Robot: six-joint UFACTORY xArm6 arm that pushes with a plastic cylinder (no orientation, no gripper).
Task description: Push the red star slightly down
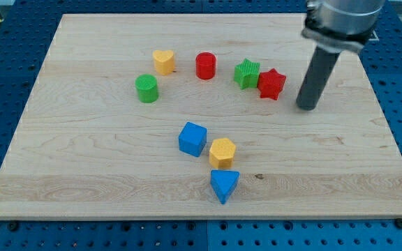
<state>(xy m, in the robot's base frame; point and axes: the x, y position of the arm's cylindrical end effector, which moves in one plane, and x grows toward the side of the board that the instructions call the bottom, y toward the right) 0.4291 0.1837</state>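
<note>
The red star (pixel 271 84) lies on the wooden board at the upper right, touching the green star (pixel 246 72) on its left. My tip (pixel 306 107) rests on the board just to the right of the red star and slightly lower, with a small gap between them. The dark rod rises from the tip toward the view's top right.
A red cylinder (pixel 206 65), a yellow heart (pixel 163 61) and a green cylinder (pixel 146 88) lie left of the stars. A blue cube (pixel 192 139), a yellow hexagon (pixel 222 152) and a blue triangle (pixel 225 185) cluster at lower centre. The board's right edge (pixel 389 132) is near the rod.
</note>
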